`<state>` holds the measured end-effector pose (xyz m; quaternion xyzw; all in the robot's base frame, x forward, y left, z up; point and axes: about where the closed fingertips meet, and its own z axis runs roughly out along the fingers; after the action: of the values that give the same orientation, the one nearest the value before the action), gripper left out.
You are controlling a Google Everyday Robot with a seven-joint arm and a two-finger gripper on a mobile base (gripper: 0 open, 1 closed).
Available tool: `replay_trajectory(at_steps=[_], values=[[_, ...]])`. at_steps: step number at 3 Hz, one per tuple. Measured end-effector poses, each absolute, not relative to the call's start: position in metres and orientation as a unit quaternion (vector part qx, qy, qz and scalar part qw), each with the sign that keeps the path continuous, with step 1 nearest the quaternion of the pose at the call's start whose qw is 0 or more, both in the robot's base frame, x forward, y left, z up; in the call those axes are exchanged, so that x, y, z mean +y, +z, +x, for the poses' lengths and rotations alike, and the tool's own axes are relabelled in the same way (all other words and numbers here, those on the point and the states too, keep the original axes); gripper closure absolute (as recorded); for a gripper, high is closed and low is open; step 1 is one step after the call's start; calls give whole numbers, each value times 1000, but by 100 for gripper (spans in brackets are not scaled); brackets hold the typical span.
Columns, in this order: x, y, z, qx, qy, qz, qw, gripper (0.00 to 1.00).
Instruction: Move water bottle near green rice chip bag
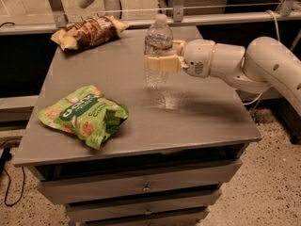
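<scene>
Gripper reaches in from the right, clamped round the middle of the bottle – upright, over the table's centre, seemingly just clear of the surface. Green bag lies at front left, well apart from the bottle. Brown bag – back left corner.

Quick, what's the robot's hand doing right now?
The gripper is closed on the bottle, holding it upright over the table, right of the middle.
</scene>
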<state>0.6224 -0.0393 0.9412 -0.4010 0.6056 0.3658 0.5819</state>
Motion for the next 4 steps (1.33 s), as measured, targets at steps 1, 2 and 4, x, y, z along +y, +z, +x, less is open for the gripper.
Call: replay_trajectory(at_steps=[1,2,4], values=[[-16,931,597,606,401,-402,557,100],[1,920,579,606,426,-410,532,100],[27,897,550,602,455,-438,489,59]])
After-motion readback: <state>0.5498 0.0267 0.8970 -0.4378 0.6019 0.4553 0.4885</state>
